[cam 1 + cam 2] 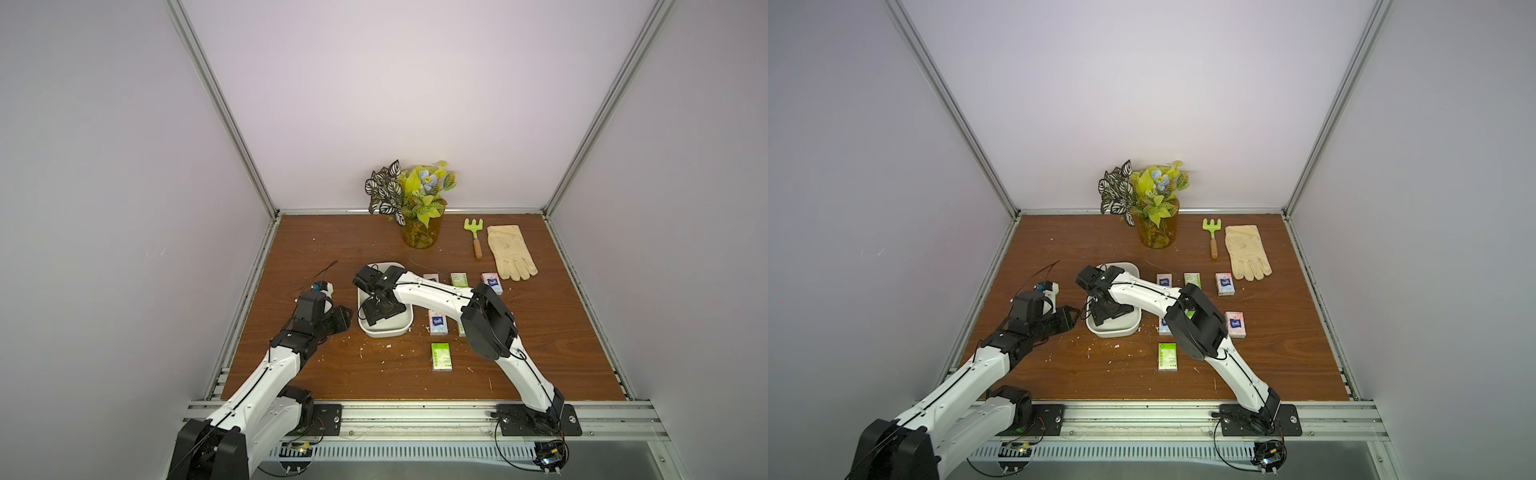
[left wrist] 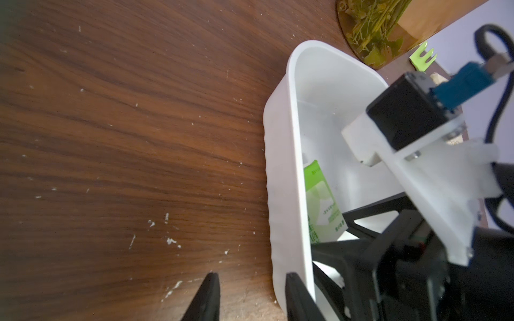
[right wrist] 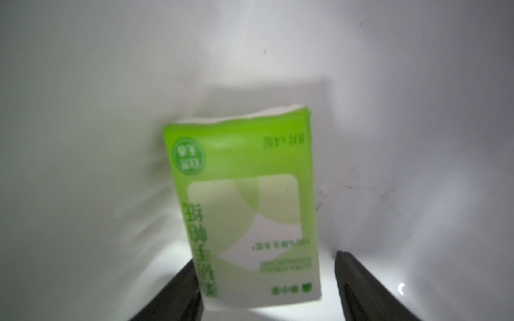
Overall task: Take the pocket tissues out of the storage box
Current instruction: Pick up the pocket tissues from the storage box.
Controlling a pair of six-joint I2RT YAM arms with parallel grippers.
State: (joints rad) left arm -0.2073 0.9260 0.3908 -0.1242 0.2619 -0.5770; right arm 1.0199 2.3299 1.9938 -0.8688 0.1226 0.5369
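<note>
The wooden table (image 1: 582, 332) carries everything, and on it the storage box (image 1: 382, 332) sits toward my left arm, a shallow white tub with one packet in it as far as I can see. My right arm reaches across and down into the tub, and my left arm stands at the tub's outer side. The left gripper (image 2: 251, 275) is released, its jaws partly apart and grasping nothing. One of its tips is over bare wood and the other is right at the tub's outer wall, though I cannot tell whether it touches. The right gripper (image 3: 267, 257) is released too, jaws spread astride the green packet (image 3: 244, 194), which lies inside the tub close to the wall on my left arm's side. The other pocket tissues (image 1: 1225, 284) lie out on the table to the right of the tub, two of them half hidden under my right arm. My worry is the closing. One finger (image 3: 180, 289) of the right gripper is at the packet's edge while its mate stands clear, so I judge the squeeze would shove or twist the packet before it bites, perhaps against the wall. The wrapper looks slick and soft, so a shallow pinch could slip on the lift. Nothing pins the tub, and it looks light, so a fingertip catching its floor or wall could drag or tip it. White crumbs (image 2: 169, 240) dot the wood and look harmless.
</note>
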